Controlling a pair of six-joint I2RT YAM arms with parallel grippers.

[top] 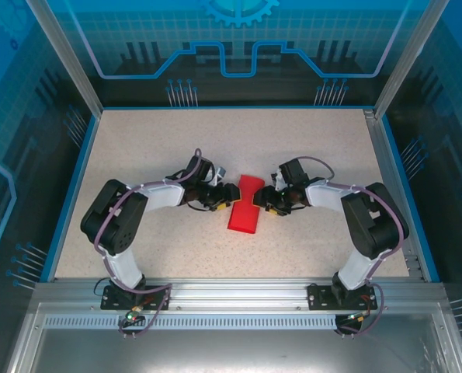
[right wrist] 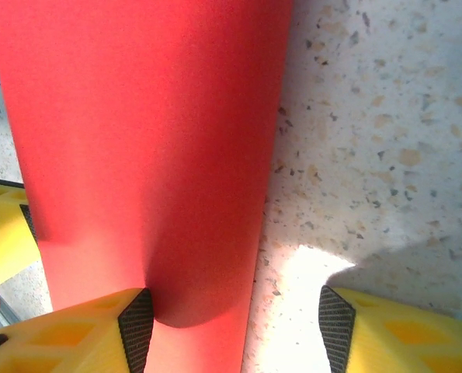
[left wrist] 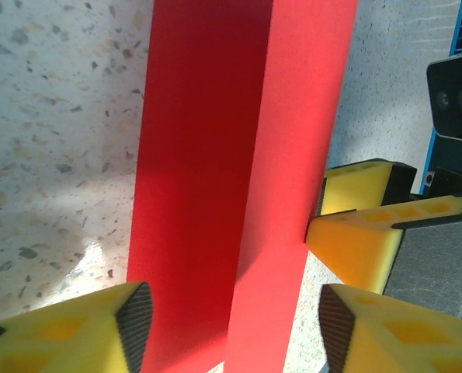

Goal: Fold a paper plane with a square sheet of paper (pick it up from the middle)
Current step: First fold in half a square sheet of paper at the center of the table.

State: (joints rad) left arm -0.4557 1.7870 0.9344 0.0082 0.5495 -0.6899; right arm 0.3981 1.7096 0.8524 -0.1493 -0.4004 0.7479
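Note:
The square sheet of paper [top: 244, 206] is bright red and lies folded into a long narrow band at the table's middle, with one lengthwise crease. A paper plane is out of view. My left gripper [top: 229, 198] meets the band from the left. Its jaws [left wrist: 231, 326] stand open astride the paper [left wrist: 215, 155], the left fingertip over the paper's edge. My right gripper [top: 260, 200] meets it from the right and is open [right wrist: 234, 326]. One of its fingertips [right wrist: 133, 330] rests over the paper [right wrist: 137, 140], the other over bare table. The right gripper's yellow fingers [left wrist: 363, 249] are at the band's right edge.
The speckled beige table [top: 176, 148] is ringed by a blue rim and clear enclosure walls [top: 67, 70]. An aluminium rail [top: 231, 291] with both arm bases runs along the near edge. The left gripper's yellow finger [right wrist: 1, 233] shows beside the paper in the right wrist view.

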